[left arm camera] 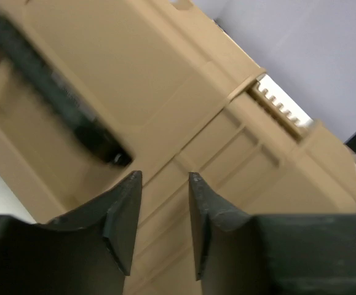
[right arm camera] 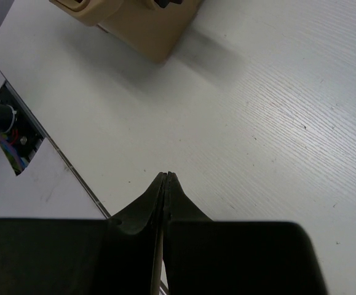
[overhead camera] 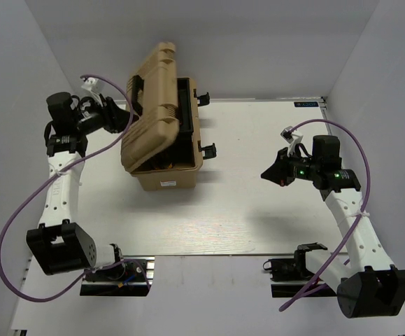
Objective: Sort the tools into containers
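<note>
left gripper [left arm camera: 164, 178] partly open, gripping nothing, up against the tilted lid [overhead camera: 157, 98] of the toolbox [overhead camera: 166, 180]; left arm is nearer. right gripper [right arm camera: 166, 175] closed, empty, over the tabletop [overhead camera: 258, 210], well right of the box. tools [overhead camera: 164, 165]: only the top view shows a yellowish glimpse inside; the wrist views show none.

We see one tan toolbox [overhead camera: 167, 180] upper left of centre in the top view, its lid [overhead camera: 153, 105] tilted half open. Something yellowish shows inside, too small to name.
</note>
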{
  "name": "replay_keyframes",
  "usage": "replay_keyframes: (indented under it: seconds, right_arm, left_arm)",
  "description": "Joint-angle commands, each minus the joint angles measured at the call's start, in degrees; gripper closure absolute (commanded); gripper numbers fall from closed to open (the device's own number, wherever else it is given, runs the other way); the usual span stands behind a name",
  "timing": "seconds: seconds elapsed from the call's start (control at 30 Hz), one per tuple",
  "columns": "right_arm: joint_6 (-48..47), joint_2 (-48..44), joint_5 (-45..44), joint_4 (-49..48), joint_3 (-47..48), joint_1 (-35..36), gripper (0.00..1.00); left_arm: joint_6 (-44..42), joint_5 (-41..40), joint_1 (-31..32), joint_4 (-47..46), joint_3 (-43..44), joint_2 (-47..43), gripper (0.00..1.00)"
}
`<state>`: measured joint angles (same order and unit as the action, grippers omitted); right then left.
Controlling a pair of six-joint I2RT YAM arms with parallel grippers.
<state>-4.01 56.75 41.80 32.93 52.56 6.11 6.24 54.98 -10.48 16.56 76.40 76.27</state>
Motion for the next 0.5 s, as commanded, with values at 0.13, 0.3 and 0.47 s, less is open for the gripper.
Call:
replay_keyframes:
  seconds: [0.13,0.3,0.47]
  right_arm:
    - [-0.3,0.1,0.1,-1.2,-0.5,-1.2,1.0]
    - [-0.4,1.3,-1.5,-1.4,-0.6,-1.4,0.46]
    - [-0.3,2.0,-4.7,-2.0,-0.9,-1.6,0.31]
  left_arm:
    - [4.0,-12.6,0.8,-14.8,-7.7,-20.8,0.33]
    - [5.9,-18.6,0.8,-10.8,-7.1,-25.9,0.12]
    - [5.4,-19.2,0.8,-5.3,-14.9,-28.4,0.0]
